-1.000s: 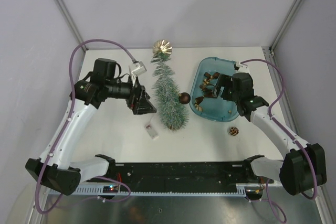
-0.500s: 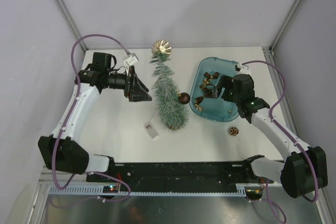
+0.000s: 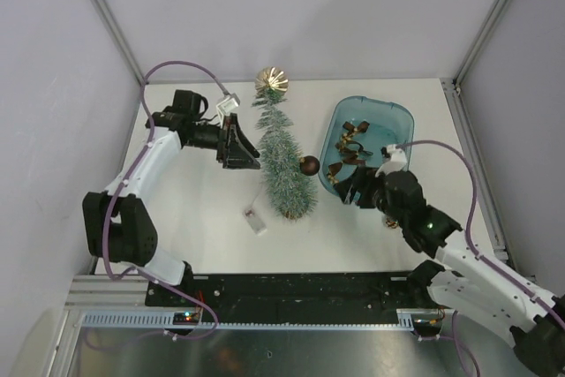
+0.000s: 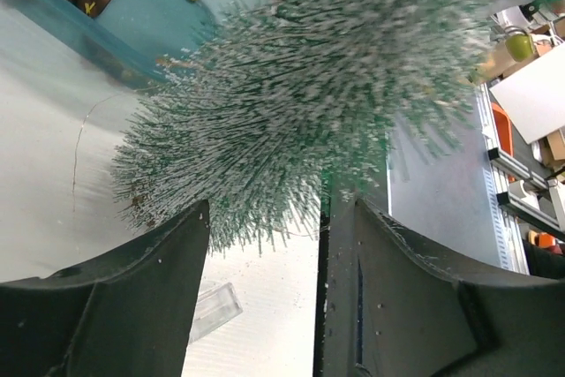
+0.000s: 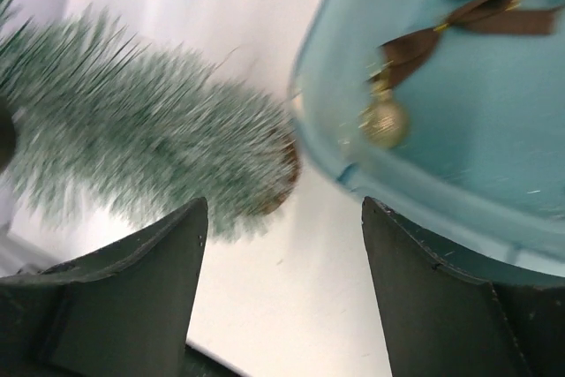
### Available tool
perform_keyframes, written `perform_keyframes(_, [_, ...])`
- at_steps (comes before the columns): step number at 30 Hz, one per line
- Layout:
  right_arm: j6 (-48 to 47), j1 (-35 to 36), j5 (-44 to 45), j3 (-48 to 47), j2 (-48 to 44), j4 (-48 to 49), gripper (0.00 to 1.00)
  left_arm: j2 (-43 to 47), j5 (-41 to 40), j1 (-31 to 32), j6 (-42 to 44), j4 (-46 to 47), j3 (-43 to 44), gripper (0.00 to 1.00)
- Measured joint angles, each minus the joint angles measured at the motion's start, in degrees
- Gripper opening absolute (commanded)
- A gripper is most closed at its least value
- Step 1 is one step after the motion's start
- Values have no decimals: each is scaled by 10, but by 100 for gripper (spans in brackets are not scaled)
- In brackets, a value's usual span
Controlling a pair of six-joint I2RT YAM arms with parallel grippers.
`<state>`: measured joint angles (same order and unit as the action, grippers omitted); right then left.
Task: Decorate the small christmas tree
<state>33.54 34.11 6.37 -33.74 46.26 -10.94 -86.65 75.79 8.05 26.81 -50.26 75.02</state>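
Note:
The small christmas tree (image 3: 284, 161) stands upright on the white table, on its wooden disc base (image 3: 300, 207). It fills the top of the left wrist view (image 4: 291, 86) and shows blurred in the right wrist view (image 5: 132, 143). My left gripper (image 3: 244, 153) is open and empty, just left of the tree's middle, bristles at its fingertips. My right gripper (image 3: 350, 190) is open and empty over the near-left rim of the blue tray (image 3: 399, 116), between tray and tree base. The tray holds brown bows and small gold ornaments (image 5: 387, 121).
A gold fluted ornament (image 3: 273, 79) sits at the tree's tip. A dark brown ball (image 3: 309, 165) hangs on the tree's right side. A small clear box (image 3: 255, 220) lies left of the tree base. A pine cone (image 3: 392, 219) shows beside the right arm.
My left gripper has moved back and down, up against the tree. My right gripper has drawn back out of the tray to its near-left rim, still empty.

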Motion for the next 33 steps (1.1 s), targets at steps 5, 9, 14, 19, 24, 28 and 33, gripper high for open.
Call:
perform_keyframes(5, [36, 106, -14, 56, -33, 61, 74, -38, 0, 0, 23, 1, 0, 85])
perform_keyframes(9, [59, 142, -40, 93, 15, 158, 72, -60, 10, 0, 30, 2, 0, 86])
perform_keyframes(14, [91, 153, -83, 121, 138, 291, 69, -62, 31, 2, 32, 3, 1, 81])
perform_keyframes(19, [116, 154, -105, 123, 218, 392, 64, -62, 43, 15, 32, 3, 1, 64])
perform_keyframes(24, [134, 155, -106, 123, 247, 447, 54, -62, 45, 28, 32, 4, 1, 47])
perform_keyframes(28, [145, 154, -99, 123, 254, 463, 44, -62, 46, 30, 31, 4, 1, 34])
perform_keyframes(33, [149, 154, -90, 123, 254, 462, 33, -60, 50, 31, 31, 5, -1, 18])
